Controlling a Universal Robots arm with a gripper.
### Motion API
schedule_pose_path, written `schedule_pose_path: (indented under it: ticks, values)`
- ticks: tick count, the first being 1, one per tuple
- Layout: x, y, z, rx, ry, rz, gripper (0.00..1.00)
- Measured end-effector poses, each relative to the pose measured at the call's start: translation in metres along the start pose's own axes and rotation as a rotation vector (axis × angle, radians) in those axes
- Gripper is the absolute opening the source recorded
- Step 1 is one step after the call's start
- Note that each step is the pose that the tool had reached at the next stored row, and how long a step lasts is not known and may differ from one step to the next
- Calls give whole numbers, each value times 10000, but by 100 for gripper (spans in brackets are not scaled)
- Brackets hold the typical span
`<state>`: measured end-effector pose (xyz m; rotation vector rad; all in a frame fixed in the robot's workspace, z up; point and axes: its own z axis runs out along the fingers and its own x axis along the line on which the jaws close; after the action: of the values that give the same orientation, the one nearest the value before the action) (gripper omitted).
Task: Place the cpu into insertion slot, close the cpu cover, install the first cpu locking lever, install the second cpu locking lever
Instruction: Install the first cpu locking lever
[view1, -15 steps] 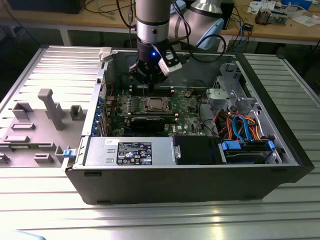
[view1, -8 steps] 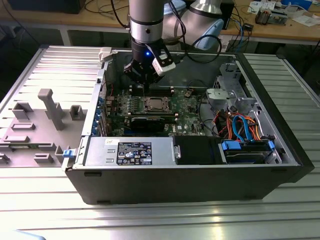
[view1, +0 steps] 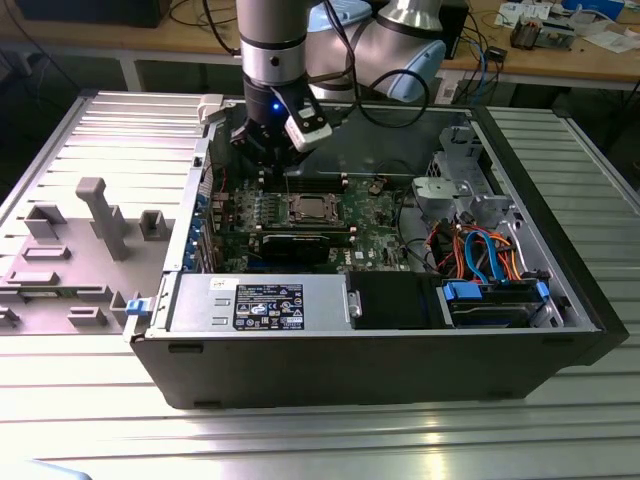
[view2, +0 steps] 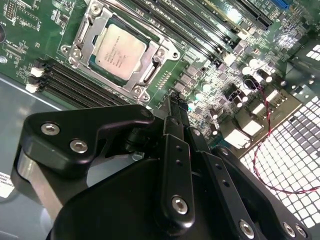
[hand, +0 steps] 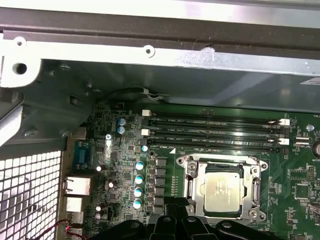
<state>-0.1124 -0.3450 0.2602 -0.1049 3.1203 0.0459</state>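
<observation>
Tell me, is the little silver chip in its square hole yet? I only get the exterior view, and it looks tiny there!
Observer: Yes. In the first wrist view the cpu lies flat in the insertion slot.
Operator: Is the shiny lid down?
Observer: The cpu cover lies flat around the chip, and the chip's metal top shows through its cut-out.
Operator: Is the claw touching the chip?
Observer: No. In the second wrist view the gripper sits off one corner of the cover, apart from the chip.
</observation>
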Motion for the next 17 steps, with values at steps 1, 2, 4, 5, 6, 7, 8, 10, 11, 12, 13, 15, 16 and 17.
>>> schedule_pose_path:
  ticks: [1,2,4,5,6,7,8,10,11,12,13,15,16,17]
  values:
    - [1,0,0,0,0,2,11]
    - [1,0,0,-1,0,2,11]
    - [1,0,0,-1,0,2,11]
    - [4,0,0,-1,-1,3,11]
    - [11,1,0,-1,-1,5,11]
    - [25,2,0,-1,0,2,11]
    - [37,4,-1,0,0,3,11]
    - [58,13,0,-1,-1,3,11]
    - [58,23,1,-1,0,3,11]
    - [57,35,2,-4,1,3,11]
    - [56,52,3,-4,0,3,11]
    - [53,99,5,-5,-1,2,11]
    - [52,116,6,-6,-1,3,11]
    - [51,131,7,-5,-1,3,11]
